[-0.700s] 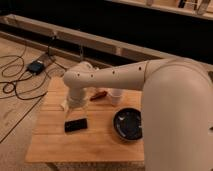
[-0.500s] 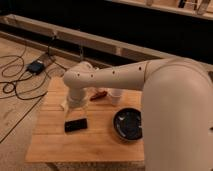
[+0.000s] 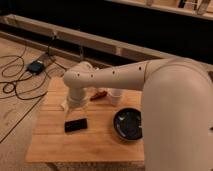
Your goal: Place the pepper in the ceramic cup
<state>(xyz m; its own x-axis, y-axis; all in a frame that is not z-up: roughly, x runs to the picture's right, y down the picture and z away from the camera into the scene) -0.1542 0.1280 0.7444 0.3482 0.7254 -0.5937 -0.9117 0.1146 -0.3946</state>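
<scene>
Wood tbl (image 3: 55,145): arm (image 3: 115,75) masks tool (image 3: 75,103) beside pepper (image 3: 100,94), state can't tell; cup (image 3: 116,97), dark bowl (image 3: 128,125), blk slab (image 3: 76,125) near.

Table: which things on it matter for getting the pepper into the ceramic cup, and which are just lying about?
For the job:
- pepper, just left of the cup
- ceramic cup, at the back of the table
- hand, low over the table, left of the pepper

Lying about:
- dark bowl
- flat black device
- pale object, partly hidden by the arm
</scene>
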